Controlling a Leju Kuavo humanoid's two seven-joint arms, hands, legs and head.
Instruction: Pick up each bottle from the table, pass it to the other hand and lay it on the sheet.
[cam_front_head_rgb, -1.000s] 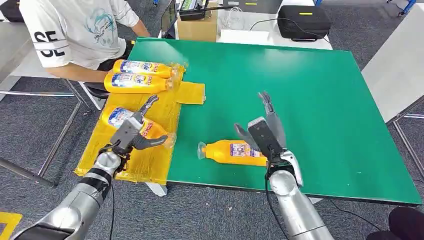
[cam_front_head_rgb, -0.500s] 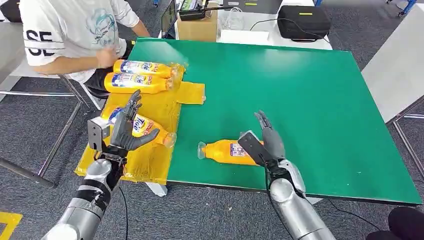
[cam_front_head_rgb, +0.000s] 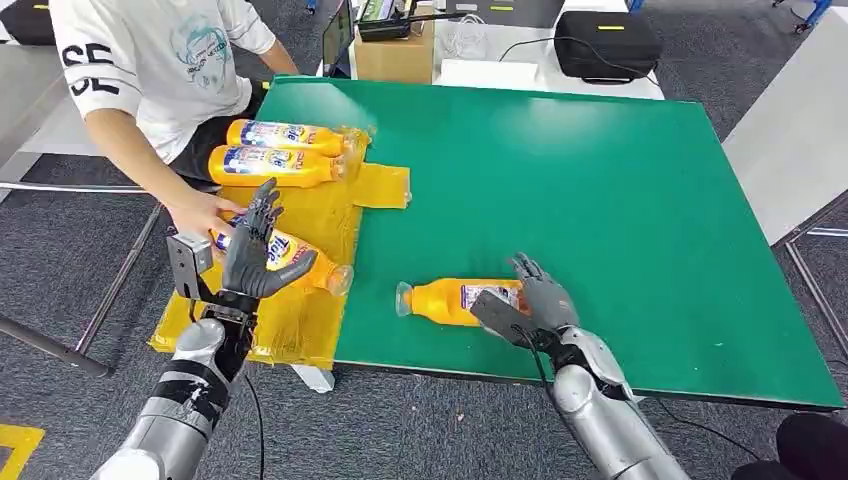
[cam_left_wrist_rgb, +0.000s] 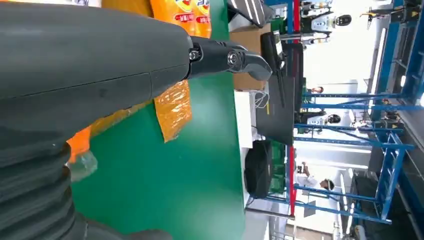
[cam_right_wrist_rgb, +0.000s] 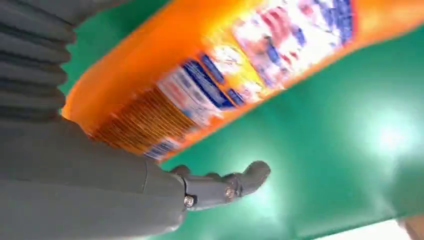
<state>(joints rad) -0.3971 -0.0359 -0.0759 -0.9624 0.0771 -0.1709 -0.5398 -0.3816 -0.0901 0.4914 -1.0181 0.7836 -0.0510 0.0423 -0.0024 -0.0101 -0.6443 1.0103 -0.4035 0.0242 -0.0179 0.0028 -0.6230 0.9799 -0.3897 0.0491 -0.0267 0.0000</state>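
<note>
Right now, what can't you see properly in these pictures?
- Head view: the right hand covers the base end of the bottle on the table; whether it grips is unclear.
- Right wrist view: that bottle's label is blurred, unreadable.
- Head view: the left hand hides part of the bottle on the sheet.

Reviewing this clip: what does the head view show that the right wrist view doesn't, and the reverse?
Head view alone: the left hand raised with fingers spread over a bottle on the yellow sheet, two more bottles at the sheet's far end, and a person's hand reaching in.

Right wrist view alone: a close look at the label's fine print and a finger apart from the bottle, over bare table.

Both: the right hand at the orange bottle lying on the green table.
</note>
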